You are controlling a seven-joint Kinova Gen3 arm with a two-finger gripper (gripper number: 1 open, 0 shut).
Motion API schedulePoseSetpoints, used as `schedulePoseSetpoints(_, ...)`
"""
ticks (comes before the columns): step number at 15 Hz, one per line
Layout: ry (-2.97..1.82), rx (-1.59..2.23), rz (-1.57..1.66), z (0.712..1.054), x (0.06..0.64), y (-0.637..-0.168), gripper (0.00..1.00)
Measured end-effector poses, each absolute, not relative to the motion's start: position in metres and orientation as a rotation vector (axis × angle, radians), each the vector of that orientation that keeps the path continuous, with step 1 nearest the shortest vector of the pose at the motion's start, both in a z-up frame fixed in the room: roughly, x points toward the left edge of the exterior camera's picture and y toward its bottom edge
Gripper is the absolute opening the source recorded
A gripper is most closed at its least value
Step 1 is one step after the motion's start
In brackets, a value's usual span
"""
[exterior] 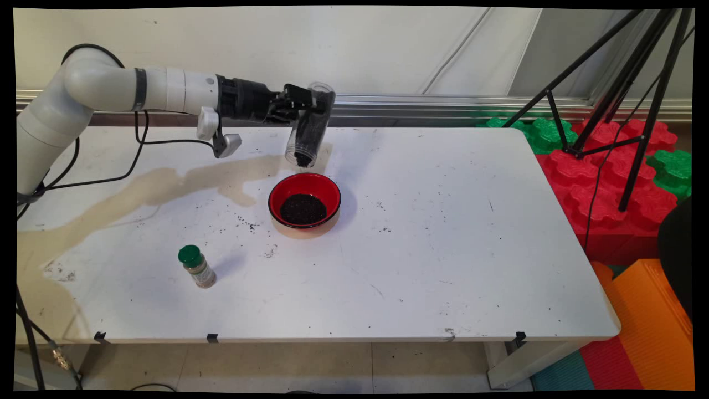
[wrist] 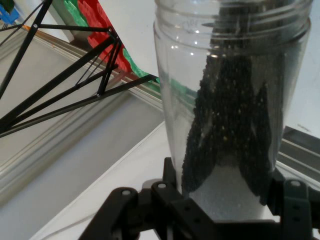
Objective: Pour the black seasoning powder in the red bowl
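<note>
Your jaws are closed on a clear plastic jar (exterior: pixel 308 133), tilted mouth-down above the red bowl (exterior: pixel 304 202) of dark grains on the white table (exterior: pixel 443 249). A green-capped spice bottle (exterior: pixel 196 266) stands well apart from the bowl. In the hand view, dark grains (wrist: pixel 225 130) cling inside the jar (wrist: pixel 175 100), between your fingers (wrist: pixel 172 185).

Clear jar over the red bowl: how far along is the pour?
Still under way: the red bowl already holds a dark pile of grains. In hand: the end effector grips the clear jar, tipped mouth-down above the bowl's far side. Left: dark grains cling inside the jar. The green-capped spice bottle stands apart.
</note>
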State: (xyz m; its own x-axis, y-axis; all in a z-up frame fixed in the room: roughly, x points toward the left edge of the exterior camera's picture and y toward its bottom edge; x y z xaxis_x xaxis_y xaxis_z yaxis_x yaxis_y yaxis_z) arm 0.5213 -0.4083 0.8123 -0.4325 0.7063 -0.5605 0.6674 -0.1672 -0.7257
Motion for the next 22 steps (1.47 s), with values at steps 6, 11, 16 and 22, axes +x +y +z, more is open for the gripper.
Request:
schedulePoseSetpoints(6,-1.979,-1.693,1.721,0.8167,0.5191,-0.4076,0.0)
schedulePoseSetpoints(11,-1.958,-1.724,1.735,0.8187,0.5174,-0.407,0.0)
schedulePoseSetpoints(16,-1.937,-1.753,1.746,0.8204,0.5155,-0.4055,0.0)
schedulePoseSetpoints(22,-1.921,-1.774,1.75,0.8209,0.5137,-0.4034,0.0)
